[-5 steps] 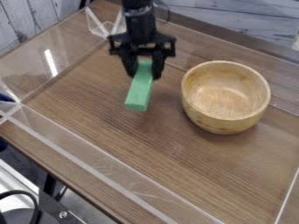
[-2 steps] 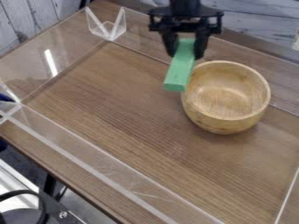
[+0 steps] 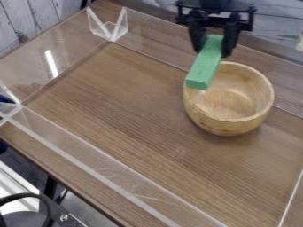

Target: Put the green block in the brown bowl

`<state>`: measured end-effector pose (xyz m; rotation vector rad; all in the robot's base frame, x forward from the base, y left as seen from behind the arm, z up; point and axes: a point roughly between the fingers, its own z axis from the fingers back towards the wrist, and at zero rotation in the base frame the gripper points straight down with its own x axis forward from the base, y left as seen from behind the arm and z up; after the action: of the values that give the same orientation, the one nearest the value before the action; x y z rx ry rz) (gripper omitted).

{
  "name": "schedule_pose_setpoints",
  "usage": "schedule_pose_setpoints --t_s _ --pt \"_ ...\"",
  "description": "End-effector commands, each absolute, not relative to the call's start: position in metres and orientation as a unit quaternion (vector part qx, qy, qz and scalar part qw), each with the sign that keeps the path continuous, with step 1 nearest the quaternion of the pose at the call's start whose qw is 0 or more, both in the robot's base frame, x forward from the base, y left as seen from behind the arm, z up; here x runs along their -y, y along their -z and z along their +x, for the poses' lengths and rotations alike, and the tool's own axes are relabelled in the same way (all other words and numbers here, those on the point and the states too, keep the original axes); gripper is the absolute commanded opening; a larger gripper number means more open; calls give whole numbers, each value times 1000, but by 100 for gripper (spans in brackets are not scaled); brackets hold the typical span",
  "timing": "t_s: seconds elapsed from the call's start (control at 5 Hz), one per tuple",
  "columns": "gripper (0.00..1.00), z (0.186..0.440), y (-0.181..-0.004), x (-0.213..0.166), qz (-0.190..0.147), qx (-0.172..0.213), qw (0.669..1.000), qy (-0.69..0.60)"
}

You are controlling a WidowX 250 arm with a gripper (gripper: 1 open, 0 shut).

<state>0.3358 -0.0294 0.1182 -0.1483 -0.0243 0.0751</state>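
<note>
Wooden bowl point(image 3: 229, 99): pale tan wood, visible grain, smooth, soft sheen
Green block point(image 3: 206, 71): solid bright green, smooth face, looks matt; material unclear
Tabletop point(image 3: 119, 115): brown wood look, fine grain, smooth, low sheen
Edge strips point(image 3: 73, 151): clear, plastic-looking, glossy, with whitish glints
Corner piece point(image 3: 108, 24): transparent, plastic-looking, shiny along the edges
Cable point(image 3: 35, 193): black, smooth, rubbery or plastic-looking
Robot arm point(image 3: 214, 15): dark, blurred; finish hard to tell
</note>
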Motion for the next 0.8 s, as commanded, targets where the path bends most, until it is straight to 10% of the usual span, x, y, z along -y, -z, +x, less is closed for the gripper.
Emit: schedule_pose_setpoints --t_s 0.0,0.4,0.6 --pt "0 350 -140 46 -83 35 995 -34" --pt "0 345 -113 79 -89 41 995 -5" --pt "100 346 -97 78 -70 24 997 -1"
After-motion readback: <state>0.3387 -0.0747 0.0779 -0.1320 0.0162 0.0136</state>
